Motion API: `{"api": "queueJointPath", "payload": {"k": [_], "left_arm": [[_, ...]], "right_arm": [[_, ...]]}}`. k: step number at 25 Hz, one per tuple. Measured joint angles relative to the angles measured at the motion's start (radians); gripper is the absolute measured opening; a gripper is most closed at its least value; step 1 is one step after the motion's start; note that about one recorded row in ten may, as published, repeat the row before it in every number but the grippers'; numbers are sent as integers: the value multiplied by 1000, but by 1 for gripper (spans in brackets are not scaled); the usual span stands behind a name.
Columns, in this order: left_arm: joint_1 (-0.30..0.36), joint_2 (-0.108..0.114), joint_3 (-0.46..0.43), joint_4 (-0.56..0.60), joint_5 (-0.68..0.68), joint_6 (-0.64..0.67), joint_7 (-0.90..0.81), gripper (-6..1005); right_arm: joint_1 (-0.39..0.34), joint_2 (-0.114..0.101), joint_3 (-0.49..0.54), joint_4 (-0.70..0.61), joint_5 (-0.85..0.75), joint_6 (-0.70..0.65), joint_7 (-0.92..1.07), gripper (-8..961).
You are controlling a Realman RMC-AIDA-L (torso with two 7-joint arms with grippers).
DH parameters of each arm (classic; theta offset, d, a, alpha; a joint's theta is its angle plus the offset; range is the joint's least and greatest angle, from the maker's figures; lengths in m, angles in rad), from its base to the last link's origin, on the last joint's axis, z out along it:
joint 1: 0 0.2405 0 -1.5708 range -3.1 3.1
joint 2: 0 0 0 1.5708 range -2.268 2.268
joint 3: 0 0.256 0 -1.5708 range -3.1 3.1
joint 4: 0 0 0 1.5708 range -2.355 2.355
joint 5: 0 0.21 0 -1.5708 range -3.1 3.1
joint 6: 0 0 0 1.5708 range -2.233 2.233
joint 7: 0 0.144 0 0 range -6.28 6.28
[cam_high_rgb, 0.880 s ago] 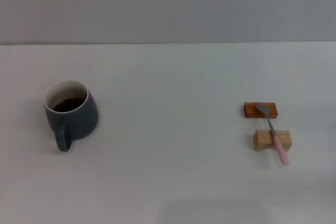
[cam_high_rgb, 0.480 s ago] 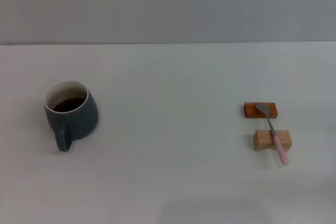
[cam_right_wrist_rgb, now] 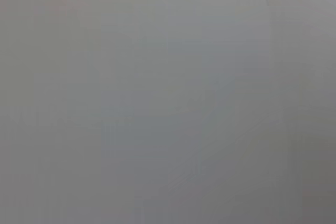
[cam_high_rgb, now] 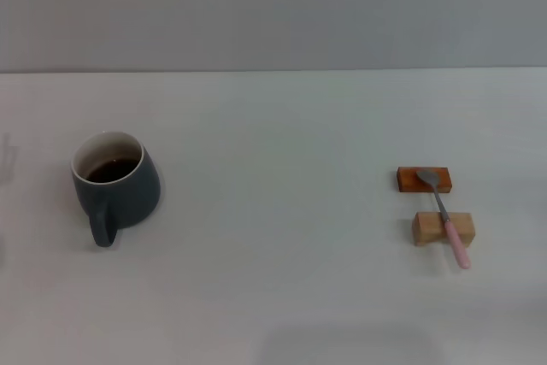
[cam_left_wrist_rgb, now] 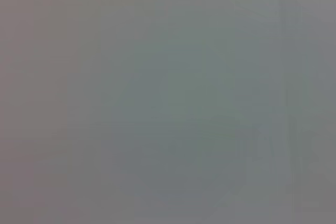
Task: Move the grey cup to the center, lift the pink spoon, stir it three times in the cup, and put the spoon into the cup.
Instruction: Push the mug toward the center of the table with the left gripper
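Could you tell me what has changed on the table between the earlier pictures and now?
Nothing has visibly moved. The grey cup stands where it stood on the robot's left, handle toward the robot, dark liquid inside. The pink spoon lies as before across the light wooden block, its bowl on the orange-brown block. Neither gripper is in view.

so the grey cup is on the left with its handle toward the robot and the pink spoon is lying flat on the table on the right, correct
Not quite. In the head view the pink spoon is not flat on the table: its bowl rests on the orange-brown block and its handle lies across the light wooden block. The grey cup is as you say.
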Motion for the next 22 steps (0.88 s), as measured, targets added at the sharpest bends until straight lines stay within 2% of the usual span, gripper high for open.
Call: {"api": "queueJointPath", "payload": {"k": [10, 16, 22], "left_arm": [[7, 2, 38, -16, -5, -49, 4, 712], [18, -3, 64, -16, -1, -50, -1, 569], [23, -6, 169, -16, 0, -73, -12, 408]], "right_arm": [[-22, -6, 0, 50, 0, -1, -3, 425], [-27, -5, 0, 54, 0, -2, -4, 425], [-44, -6, 0, 74, -1, -3, -4, 425]]}}
